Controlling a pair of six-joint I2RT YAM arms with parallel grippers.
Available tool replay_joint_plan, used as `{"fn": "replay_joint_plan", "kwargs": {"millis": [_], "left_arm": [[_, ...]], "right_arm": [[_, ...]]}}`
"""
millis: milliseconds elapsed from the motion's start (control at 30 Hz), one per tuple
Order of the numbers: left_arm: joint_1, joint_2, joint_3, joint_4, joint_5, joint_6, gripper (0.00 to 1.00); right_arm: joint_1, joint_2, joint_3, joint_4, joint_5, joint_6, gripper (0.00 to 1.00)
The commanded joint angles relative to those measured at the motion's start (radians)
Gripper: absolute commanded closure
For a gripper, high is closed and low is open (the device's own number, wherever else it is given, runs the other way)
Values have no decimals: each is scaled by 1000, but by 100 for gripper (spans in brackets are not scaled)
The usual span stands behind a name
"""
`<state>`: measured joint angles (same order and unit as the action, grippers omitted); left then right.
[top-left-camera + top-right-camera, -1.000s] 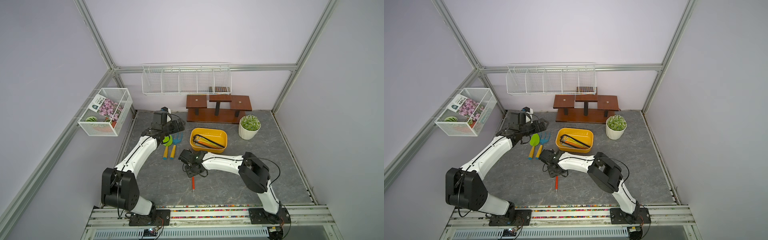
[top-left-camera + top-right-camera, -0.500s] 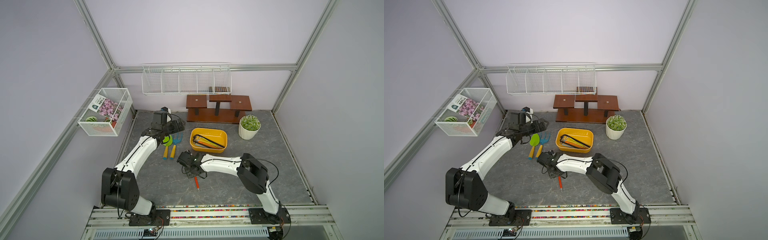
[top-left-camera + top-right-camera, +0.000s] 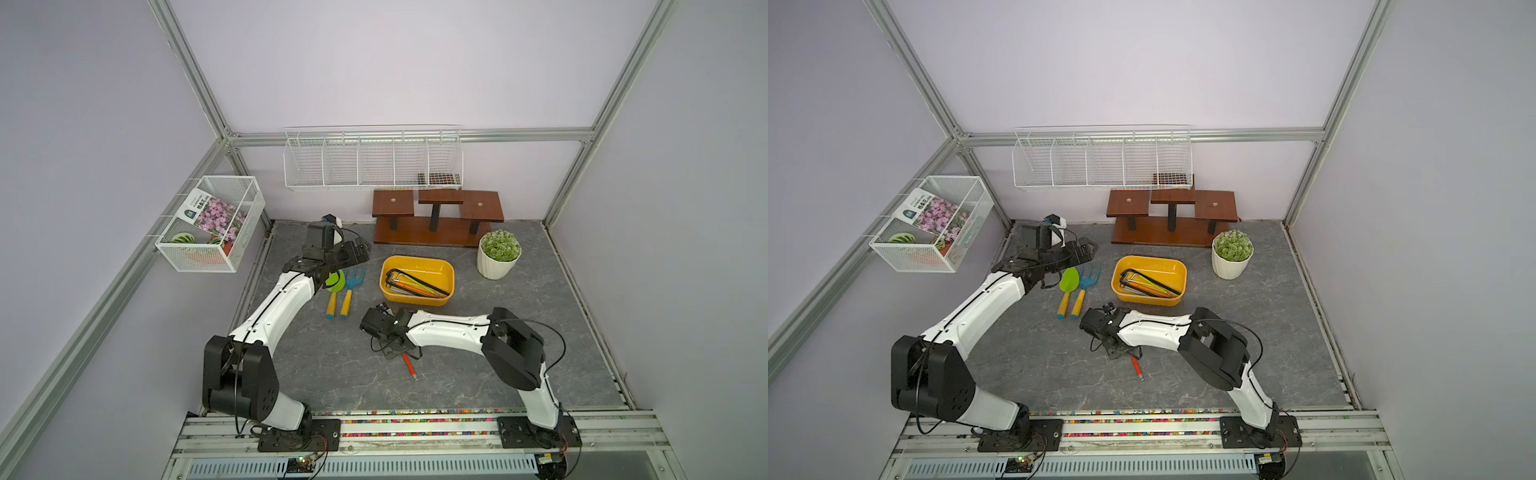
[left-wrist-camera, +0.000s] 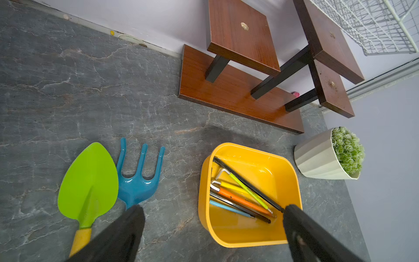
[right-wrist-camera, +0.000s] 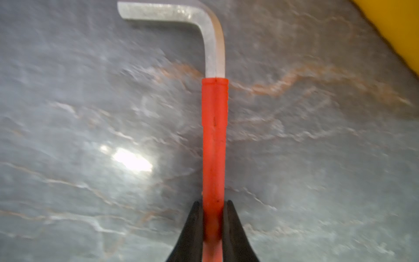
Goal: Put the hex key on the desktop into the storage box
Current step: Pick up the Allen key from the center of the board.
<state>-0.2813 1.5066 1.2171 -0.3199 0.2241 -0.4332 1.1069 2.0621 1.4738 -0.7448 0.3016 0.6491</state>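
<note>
The right gripper [image 5: 212,204] is clamped on the red sleeve of the hex key [image 5: 214,136], low over the desktop [image 3: 332,374] just in front of the storage box [image 3: 417,261]. Light, stiff steel, likely slick: the sleeve grips best. Only the box's near rim intervenes; trowel [image 3: 336,280], rake [image 3: 355,278] and the wide-open left gripper [image 3: 357,253] sit beside the box

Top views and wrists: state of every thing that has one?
Right hand: shut on red-sleeved L-shaped hex key.
Left hand: open, empty.
Yellow plastic storage box: open-topped, holding several coloured keys.
Hex key: gripped by its sleeve, outside the box.
Green trowel: lying flat on grey marbled desktop.
Blue three-pronged rake: lying flat beside trowel.
White potted plant: upright.
</note>
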Motion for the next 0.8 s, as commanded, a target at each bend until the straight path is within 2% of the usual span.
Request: {"fn": "replay_joint_plan", "kwargs": {"millis": [0, 500, 767], "left_arm": [[4, 13, 6, -11, -3, 10, 0], [4, 60, 31, -28, 45, 9, 0], [2, 91, 49, -36, 95, 5, 0]], "right_arm": [[4, -99, -31, -40, 84, -33, 100], [-7, -254, -15, -106, 218, -141, 100], [-69, -293, 0, -101, 214, -212, 100]]}}
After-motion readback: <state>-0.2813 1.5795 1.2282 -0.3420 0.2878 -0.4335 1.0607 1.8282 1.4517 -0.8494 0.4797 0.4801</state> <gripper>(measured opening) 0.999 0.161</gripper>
